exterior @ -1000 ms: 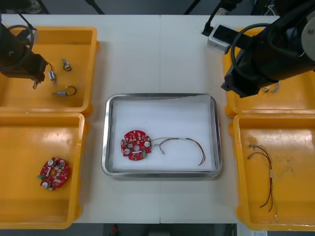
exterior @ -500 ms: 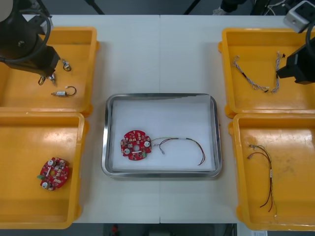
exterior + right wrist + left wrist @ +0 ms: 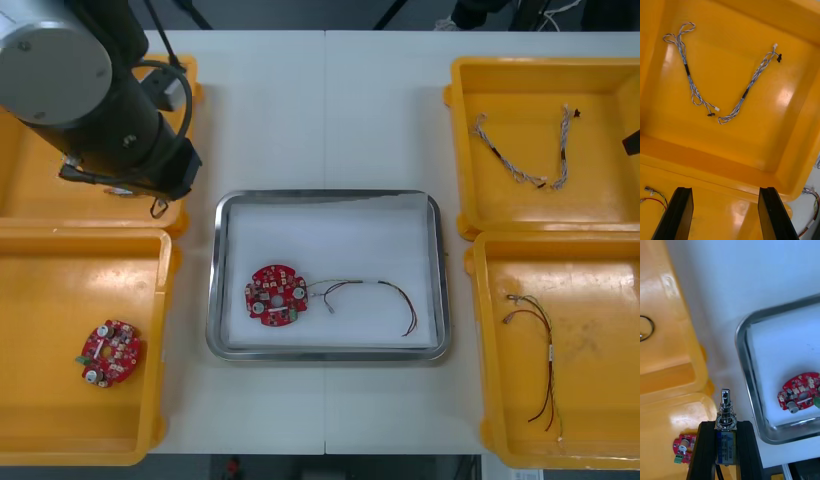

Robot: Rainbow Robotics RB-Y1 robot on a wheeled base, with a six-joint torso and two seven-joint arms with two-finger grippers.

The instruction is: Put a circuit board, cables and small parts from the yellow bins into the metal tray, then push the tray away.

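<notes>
My left gripper (image 3: 725, 429) is shut on a small metal part (image 3: 725, 410) with a spring around it. It hangs over the table strip between the left yellow bins and the metal tray (image 3: 746, 365). In the front view the left arm (image 3: 100, 110) covers the far left bin (image 3: 185, 80), just beside the tray (image 3: 440, 270). Inside the tray lie a red circuit board (image 3: 275, 295) and a red and yellow cable (image 3: 375, 295). My right gripper (image 3: 727, 197) is open over the rim between the two right bins, with two blue and white cables (image 3: 688, 75) beyond its fingers.
Another red circuit board (image 3: 108, 352) lies in the near left bin. The far right bin holds blue and white cables (image 3: 520, 165); the near right bin holds a red and yellow cable (image 3: 540, 350). A dark piece of the right arm (image 3: 632, 143) shows at the right edge.
The left arm has swung from the far left bin toward the tray, carrying the small metal part. The right arm has pulled away to the right, uncovering the far right bin.
</notes>
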